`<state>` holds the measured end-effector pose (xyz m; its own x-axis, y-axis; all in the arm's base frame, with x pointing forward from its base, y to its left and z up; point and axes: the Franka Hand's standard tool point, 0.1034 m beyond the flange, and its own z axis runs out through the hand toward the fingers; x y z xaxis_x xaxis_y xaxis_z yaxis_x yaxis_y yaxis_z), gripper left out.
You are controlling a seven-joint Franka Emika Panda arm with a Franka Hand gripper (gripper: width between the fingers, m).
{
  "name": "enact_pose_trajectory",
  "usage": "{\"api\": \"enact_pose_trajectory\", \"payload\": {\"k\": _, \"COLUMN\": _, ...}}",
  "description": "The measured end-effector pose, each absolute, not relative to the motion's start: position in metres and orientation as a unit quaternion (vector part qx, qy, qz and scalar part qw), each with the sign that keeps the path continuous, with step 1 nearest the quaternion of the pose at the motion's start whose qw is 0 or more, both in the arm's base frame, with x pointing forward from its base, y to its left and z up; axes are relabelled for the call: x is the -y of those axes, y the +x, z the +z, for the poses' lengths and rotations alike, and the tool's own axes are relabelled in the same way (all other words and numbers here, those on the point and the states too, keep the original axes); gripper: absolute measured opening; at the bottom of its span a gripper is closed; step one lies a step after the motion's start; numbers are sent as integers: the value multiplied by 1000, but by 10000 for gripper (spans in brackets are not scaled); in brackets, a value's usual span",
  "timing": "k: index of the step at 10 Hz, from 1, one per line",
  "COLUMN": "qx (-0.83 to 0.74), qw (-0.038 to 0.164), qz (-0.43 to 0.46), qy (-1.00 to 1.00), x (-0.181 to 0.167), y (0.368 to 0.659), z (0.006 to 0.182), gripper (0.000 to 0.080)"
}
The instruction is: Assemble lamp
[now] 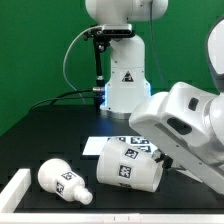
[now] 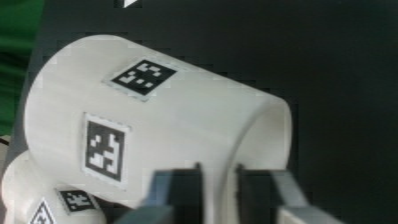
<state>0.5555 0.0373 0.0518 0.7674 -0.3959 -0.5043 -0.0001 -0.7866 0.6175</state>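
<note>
Exterior view, from its left to its right: a white bar (image 1: 14, 186) at the table's near edge; the bulb (image 1: 64, 181) lying on its side on the black table (image 1: 40, 140), round head toward the exterior view's left; just beside it the shade (image 1: 128, 164), also on its side, tags facing outward; behind the shade, a strip of the marker board (image 1: 100, 146); at the far right the robot arm (image 1: 185, 120), bent low over the shade's end. Wrist view — the gripper (image 2: 228, 196) meets the shade's wide rim, its two dark fingers (image 2: 178, 195) close to it; the jaws hold nothing, but whether they are shut or merely straddle the rim cannot be told.
</note>
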Motion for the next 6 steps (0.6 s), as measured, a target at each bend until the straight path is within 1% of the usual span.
{"api": "enact_pose_trajectory", "payload": {"k": 1, "qx": 110, "qw": 307, "qz": -323, "qy": 888, "x": -37, "y": 555, "z": 52, "gripper": 285}}
{"api": "enact_pose_trajectory", "payload": {"k": 2, "qx": 91, "qw": 310, "qz": -329, "qy": 888, "x": -35, "y": 555, "z": 52, "gripper": 285}}
{"api": "enact_pose_trajectory", "payload": {"k": 4, "qx": 67, "qw": 306, "qz": -333, "qy": 889, "x": -31, "y": 555, "z": 55, "gripper": 560}}
{"api": "enact_pose_trajectory", "payload": {"k": 5, "qx": 64, "qw": 303, "qz": -332, "qy": 891, "x": -25, "y": 556, "z": 54, "gripper": 670}}
{"api": "enact_pose_trajectory", "payload": {"k": 6, "qx": 66, "qw": 303, "qz": -330, "qy": 892, "x": -20, "y": 557, "z": 52, "gripper": 670}}
